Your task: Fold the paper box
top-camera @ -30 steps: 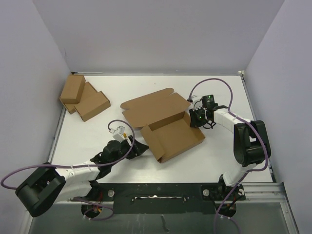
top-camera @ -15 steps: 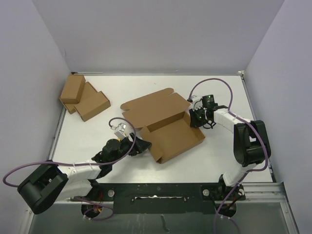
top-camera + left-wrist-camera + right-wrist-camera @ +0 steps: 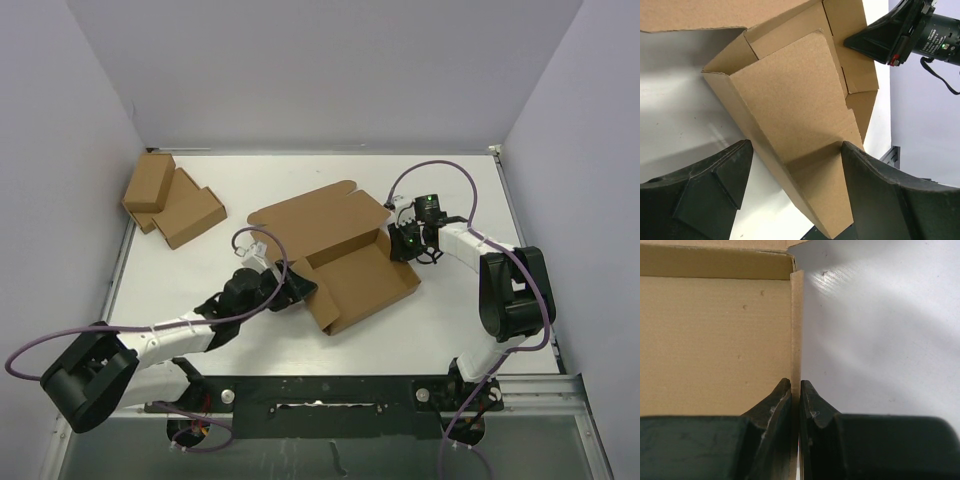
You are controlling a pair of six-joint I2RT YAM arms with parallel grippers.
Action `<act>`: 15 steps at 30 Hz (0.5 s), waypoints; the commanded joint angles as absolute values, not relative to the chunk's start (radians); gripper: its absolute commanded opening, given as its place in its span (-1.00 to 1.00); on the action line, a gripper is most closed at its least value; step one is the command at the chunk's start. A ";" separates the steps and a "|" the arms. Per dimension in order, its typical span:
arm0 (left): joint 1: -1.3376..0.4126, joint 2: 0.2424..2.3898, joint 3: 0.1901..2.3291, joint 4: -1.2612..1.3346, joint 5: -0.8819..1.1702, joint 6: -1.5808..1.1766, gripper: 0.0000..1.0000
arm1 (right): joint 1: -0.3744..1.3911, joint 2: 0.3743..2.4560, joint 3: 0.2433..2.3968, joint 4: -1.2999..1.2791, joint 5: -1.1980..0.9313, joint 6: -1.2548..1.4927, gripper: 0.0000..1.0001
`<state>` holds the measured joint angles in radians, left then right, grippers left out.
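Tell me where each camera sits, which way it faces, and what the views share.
Top external: above, behind the robot, facing down at the table; left arm and right arm show.
Left wrist: on the left arm, facing the paper box straddled by the open left end effector.
Right wrist: on the right arm, facing the right end effector pinching a box wall.
Shared: the paper box.

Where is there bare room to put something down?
Bare table runs along the back wall behind the paper box, right of the two smaller boxes, and near-right between it and the right arm. Crowded mid-table, where left gripper and right gripper meet it.
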<state>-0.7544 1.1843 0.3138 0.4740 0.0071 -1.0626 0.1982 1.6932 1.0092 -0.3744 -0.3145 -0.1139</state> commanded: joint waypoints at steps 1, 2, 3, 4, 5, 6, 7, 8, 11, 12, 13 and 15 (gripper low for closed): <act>-0.775 1.200 0.392 0.365 -0.021 -1.078 0.38 | 0.204 1.686 1.026 -0.338 -0.350 -0.103 -0.86; -0.777 1.209 0.403 0.354 -0.023 -1.080 0.38 | 0.204 1.684 1.026 -0.338 -0.349 -0.104 -0.85; -0.780 1.217 0.419 0.343 -0.026 -1.082 0.37 | 0.204 1.684 1.025 -0.338 -0.350 -0.103 -0.85; -0.784 1.227 0.428 0.339 -0.026 -1.082 0.35 | 0.205 1.684 1.025 -0.337 -0.349 -0.103 -0.85; -0.786 1.232 0.435 0.342 -0.027 -1.081 0.32 | 0.204 1.684 1.025 -0.337 -0.349 -0.103 -0.85; -0.788 1.237 0.443 0.345 -0.027 -1.082 0.29 | 0.204 1.685 1.025 -0.337 -0.349 -0.104 -0.85; -0.788 1.243 0.452 0.346 -0.026 -1.083 0.25 | 0.205 1.686 1.025 -0.337 -0.350 -0.104 -0.86; -0.788 1.247 0.463 0.344 -0.027 -1.083 0.22 | 0.204 1.686 1.025 -0.337 -0.349 -0.103 -0.86; -0.792 1.259 0.501 0.303 -0.031 -1.092 0.19 | 0.205 1.687 1.025 -0.338 -0.349 -0.104 -0.86; -0.794 1.263 0.515 0.278 -0.035 -1.095 0.19 | 0.204 1.687 1.025 -0.338 -0.349 -0.104 -0.86; -0.798 1.266 0.534 0.242 -0.042 -1.104 0.19 | 0.205 1.689 1.025 -0.338 -0.349 -0.105 -0.86; -0.804 1.278 0.582 0.140 -0.061 -1.132 0.20 | 0.207 1.689 1.025 -0.337 -0.350 -0.106 -0.86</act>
